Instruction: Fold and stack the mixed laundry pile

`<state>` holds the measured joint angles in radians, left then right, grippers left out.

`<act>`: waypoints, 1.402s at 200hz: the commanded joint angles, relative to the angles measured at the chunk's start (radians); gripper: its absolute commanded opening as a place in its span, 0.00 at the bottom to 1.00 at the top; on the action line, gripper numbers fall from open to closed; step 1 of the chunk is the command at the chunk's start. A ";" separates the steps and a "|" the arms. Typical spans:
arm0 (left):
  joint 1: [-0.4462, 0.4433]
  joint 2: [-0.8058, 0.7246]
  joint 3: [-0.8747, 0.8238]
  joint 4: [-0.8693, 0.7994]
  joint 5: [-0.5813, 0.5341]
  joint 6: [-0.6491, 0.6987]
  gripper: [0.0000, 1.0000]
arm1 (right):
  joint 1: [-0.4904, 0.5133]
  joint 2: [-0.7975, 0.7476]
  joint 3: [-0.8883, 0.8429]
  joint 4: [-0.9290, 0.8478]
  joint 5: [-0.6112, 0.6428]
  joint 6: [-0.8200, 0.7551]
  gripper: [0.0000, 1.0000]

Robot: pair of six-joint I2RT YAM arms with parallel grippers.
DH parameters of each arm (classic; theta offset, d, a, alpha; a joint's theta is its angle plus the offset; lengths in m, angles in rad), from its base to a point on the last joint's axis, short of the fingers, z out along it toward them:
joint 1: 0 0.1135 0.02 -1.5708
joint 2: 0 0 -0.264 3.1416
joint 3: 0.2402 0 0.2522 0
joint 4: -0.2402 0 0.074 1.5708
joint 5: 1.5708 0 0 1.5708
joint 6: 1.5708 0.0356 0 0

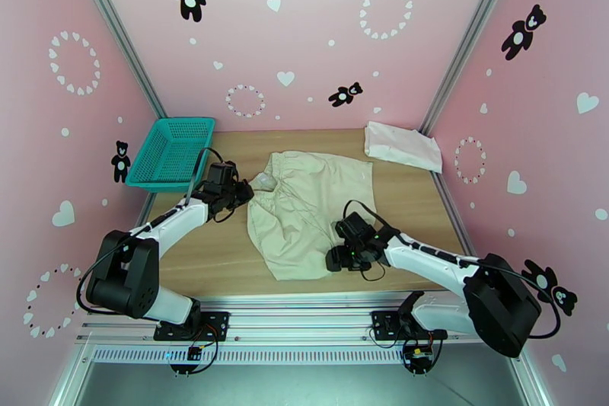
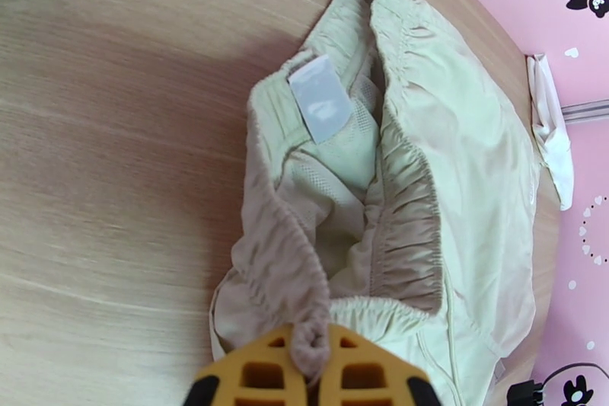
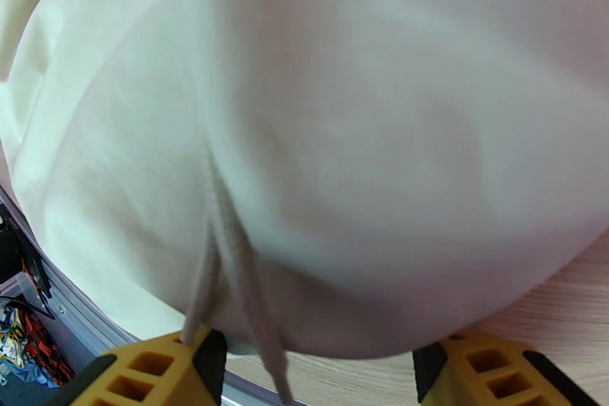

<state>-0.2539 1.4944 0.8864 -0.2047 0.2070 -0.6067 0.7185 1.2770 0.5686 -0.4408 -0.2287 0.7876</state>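
At the centre of the light wooden table (image 1: 411, 202), in the top view, lies the cream-beige cloth garment (image 1: 304, 209). It is a pair of shorts with a gathered elastic waistband, spread mostly flat, with the waistband toward nine o'clock and the legs toward three.

The left gripper (image 1: 245, 193) stands at the garment's ten o'clock corner. In the left wrist view its yellow fingers (image 2: 263, 377) are pressed together on a pinch of the waistband, and the band rises from the table up into the left gripper (image 2: 310, 354). The waist opening gapes, showing mesh lining and a white rectangular label (image 2: 321, 97) sewn inside.

The right gripper (image 1: 335, 259) sits at the garment's five o'clock edge. In the right wrist view its jaws stand wide apart, with the cloth's rounded edge lying above the gap of the right gripper (image 3: 320, 369). Two pale cords (image 3: 243, 286) hang down beside the left-hand finger; whether they touch it is unclear, as the cloth is blurred.

A white folded cloth garment (image 1: 401, 145) rests at the table's one o'clock corner, well apart from the shorts. A teal plastic mesh basket (image 1: 169, 152) occupies the ten o'clock corner.
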 commanded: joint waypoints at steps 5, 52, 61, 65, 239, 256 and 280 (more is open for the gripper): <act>0.002 -0.015 0.004 0.017 0.035 0.011 0.00 | -0.002 0.056 0.011 0.156 0.086 0.068 0.65; -0.010 -0.057 -0.006 0.007 0.047 -0.025 0.00 | -0.065 0.167 0.240 -0.003 0.354 -0.099 0.12; -0.029 -0.091 -0.019 0.010 0.033 -0.063 0.00 | -0.103 0.140 0.285 -0.042 0.370 -0.155 0.09; -0.040 -0.111 -0.028 0.010 0.021 -0.083 0.00 | -0.124 0.129 0.307 -0.063 0.375 -0.179 0.07; -0.285 -0.175 -0.125 0.080 -0.282 -0.311 0.00 | -0.636 -0.160 0.281 -0.329 -0.022 -0.317 0.75; -0.285 -0.167 -0.121 0.088 -0.270 -0.310 0.00 | -0.632 -0.214 0.140 -0.263 -0.130 -0.242 0.68; -0.286 -0.165 -0.116 0.087 -0.266 -0.301 0.00 | -0.580 -0.237 -0.041 -0.127 -0.202 -0.117 0.66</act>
<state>-0.5339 1.3201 0.7418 -0.1410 -0.0540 -0.9318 0.0975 1.0489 0.6636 -0.6804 -0.2920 0.5224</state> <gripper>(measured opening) 0.066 0.662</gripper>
